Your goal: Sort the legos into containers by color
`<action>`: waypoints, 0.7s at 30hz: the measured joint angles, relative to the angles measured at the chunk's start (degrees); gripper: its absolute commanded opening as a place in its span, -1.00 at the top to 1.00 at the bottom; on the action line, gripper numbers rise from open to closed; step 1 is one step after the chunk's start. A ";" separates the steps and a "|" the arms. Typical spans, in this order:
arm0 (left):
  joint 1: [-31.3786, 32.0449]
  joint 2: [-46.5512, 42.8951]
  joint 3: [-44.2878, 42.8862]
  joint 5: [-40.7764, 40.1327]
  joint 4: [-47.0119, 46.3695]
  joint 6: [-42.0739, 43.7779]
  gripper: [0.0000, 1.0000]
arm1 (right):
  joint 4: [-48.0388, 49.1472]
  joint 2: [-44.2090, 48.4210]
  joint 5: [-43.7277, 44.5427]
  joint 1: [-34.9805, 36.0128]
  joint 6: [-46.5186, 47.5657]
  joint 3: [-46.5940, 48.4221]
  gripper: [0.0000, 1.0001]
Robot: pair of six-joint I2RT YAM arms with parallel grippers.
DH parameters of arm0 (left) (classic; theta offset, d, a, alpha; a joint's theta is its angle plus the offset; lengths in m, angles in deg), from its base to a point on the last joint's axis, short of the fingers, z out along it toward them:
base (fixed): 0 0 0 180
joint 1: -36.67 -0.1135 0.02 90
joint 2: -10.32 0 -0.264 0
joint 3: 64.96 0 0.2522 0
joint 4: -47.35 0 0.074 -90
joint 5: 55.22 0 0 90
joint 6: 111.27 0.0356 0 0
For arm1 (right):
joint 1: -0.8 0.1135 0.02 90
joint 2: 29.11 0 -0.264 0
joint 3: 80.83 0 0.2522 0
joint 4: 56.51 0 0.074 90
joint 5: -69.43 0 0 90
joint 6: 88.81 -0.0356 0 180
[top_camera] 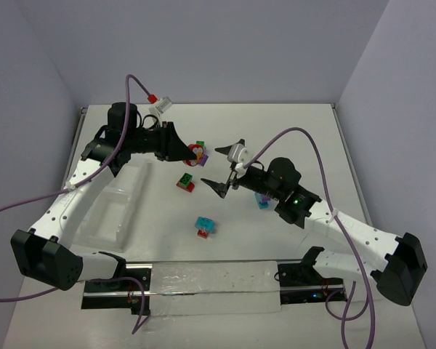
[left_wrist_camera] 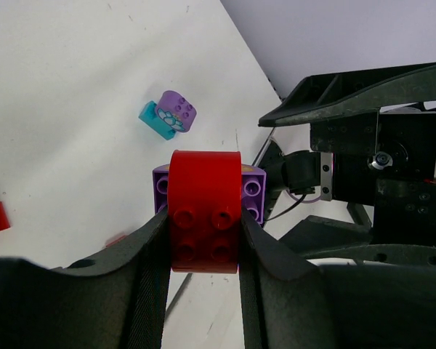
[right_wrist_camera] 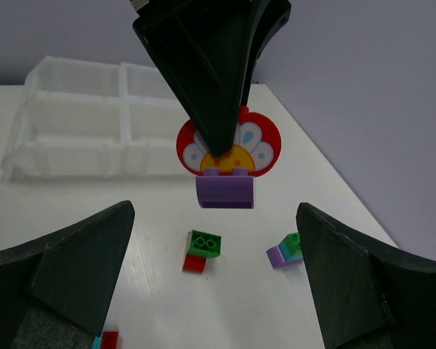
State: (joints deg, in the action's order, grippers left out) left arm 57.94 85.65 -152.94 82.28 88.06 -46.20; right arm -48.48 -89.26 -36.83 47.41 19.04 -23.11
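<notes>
Lego pair [left_wrist_camera: 203, 218], red on purple, held off counter [top_camera: 291, 138]
Left jaws grip it; right jaws stand wide open.

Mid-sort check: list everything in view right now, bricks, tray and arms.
red-and-purple stack: 1, held off the table
green-and-red pair: 1, table centre
cyan-and-red pair: 1, nearer the arm bases
purple-and-cyan pair: 1, beside the right arm
green-and-purple pair: 1, beyond the left end effector
tray: 1, clear, table's left side
table: 1, white
left end effector: shut on the red-and-purple stack
right end effector: open, facing that stack
</notes>
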 measured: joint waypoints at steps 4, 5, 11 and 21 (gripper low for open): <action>0.00 0.00 0.06 0.55 -0.56 -0.27 1.00 | 2.18 -1.68 2.13 0.67 1.36 -0.08 -0.89; 0.00 0.00 0.13 0.71 -0.73 -0.35 1.00 | 2.57 -2.22 2.50 0.85 1.65 -0.08 -0.81; 0.00 -0.04 0.39 1.14 -1.11 -0.88 1.00 | 3.87 -5.72 3.65 1.58 2.80 -0.08 -0.51; 0.00 -0.98 0.62 1.26 -1.17 -0.93 1.00 | 5.24 -8.46 3.67 1.90 2.56 -0.01 -0.32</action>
State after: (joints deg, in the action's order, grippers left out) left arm 57.94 84.66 -152.31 83.54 86.88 -47.13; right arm -43.24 -97.72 -33.16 49.30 21.60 -23.12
